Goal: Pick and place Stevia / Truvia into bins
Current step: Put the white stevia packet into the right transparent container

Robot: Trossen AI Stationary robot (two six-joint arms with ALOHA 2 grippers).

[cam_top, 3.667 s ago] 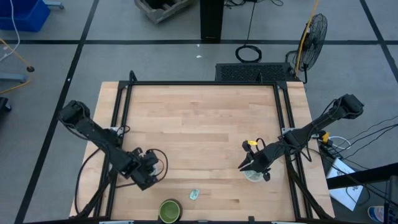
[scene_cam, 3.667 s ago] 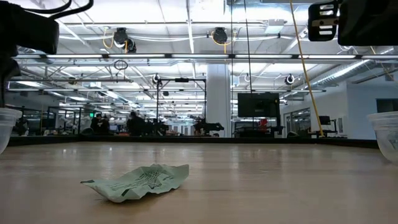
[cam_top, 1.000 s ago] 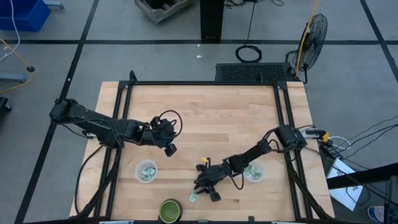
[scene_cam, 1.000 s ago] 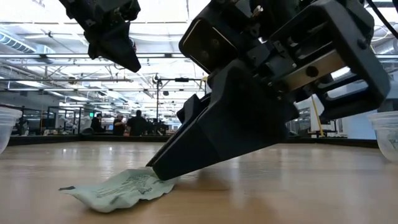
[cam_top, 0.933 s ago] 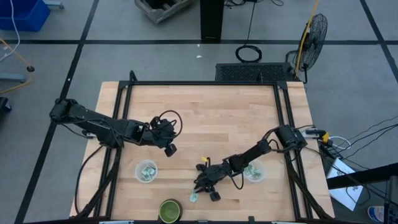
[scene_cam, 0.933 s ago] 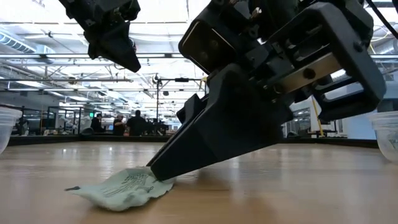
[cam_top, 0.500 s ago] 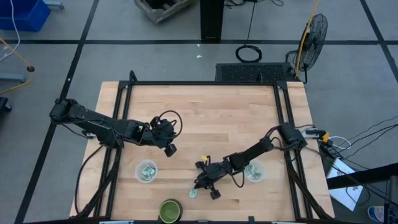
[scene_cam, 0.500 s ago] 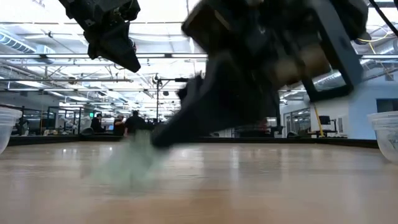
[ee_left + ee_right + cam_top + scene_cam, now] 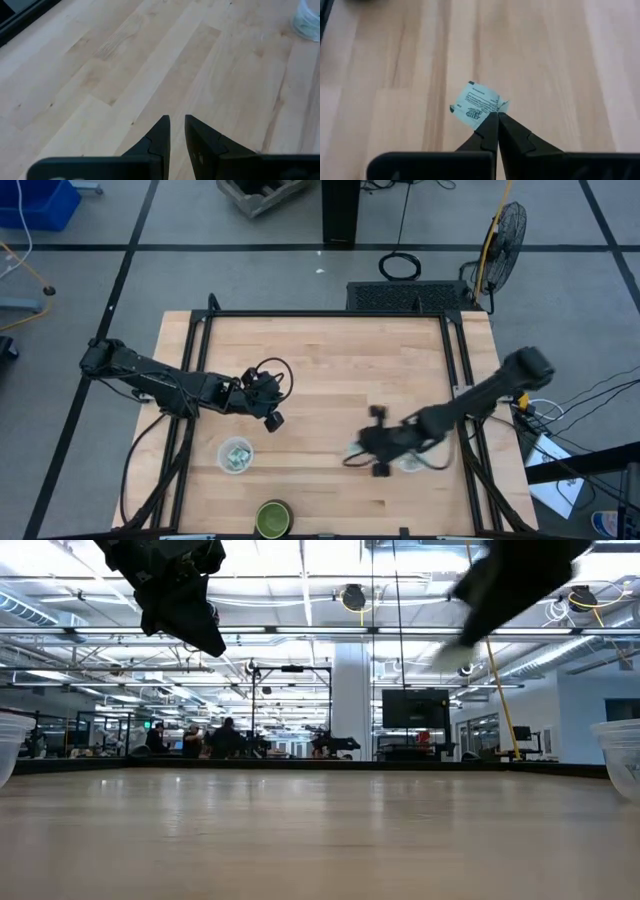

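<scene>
Pinching a pale green and white Stevia packet (image 9: 479,106) by one corner, the right gripper (image 9: 497,118) has its fingers pressed together on the paper, and the packet sticks out past the fingertips above the wooden table (image 9: 320,360). From above, that gripper (image 9: 358,452) hangs over the table's near right part, just beside the right clear cup (image 9: 409,462). Farther left, the left cup (image 9: 237,456) holds packets, and the left gripper (image 9: 274,419) waits over bare table, behind and to the right of it, with its fingers (image 9: 161,131) a narrow gap apart, holding nothing.
</scene>
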